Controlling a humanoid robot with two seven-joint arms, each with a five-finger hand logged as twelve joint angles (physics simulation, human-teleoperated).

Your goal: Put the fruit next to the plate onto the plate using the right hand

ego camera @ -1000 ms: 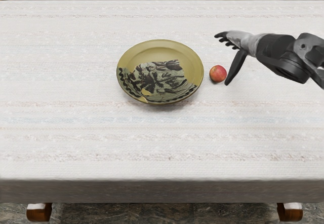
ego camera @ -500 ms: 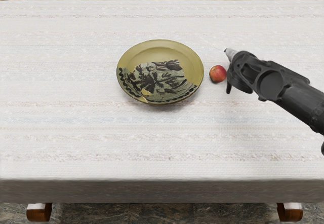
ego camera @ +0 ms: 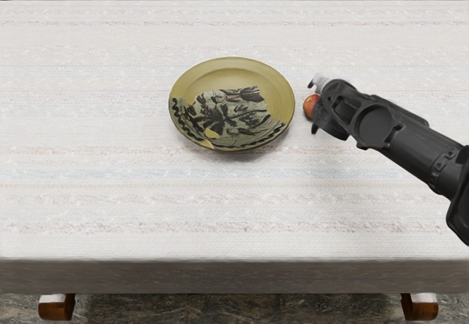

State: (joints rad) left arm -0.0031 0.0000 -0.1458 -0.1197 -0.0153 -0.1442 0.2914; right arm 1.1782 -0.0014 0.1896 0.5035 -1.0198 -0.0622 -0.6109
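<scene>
The fruit (ego camera: pixel 309 105) lies on the table (ego camera: pixel 110 192), just right of the plate (ego camera: pixel 220 71) and close to its right rim, not on it. The right hand (ego camera: pixel 331 107) reaches in from the right and sits directly at the fruit, covering its right side, so the fruit lies on the hand's left, between hand and plate. The wrist blocks the view, so whether the hand is open or closed on the fruit cannot be told, nor whether there is contact. Only a small sliver of the fruit shows: red and rounded, with no evident long axis. The left arm is out of view, so the right hand is the only one near. Judgement: the grasp is unconfirmed, and a short leftward carry remains.
</scene>
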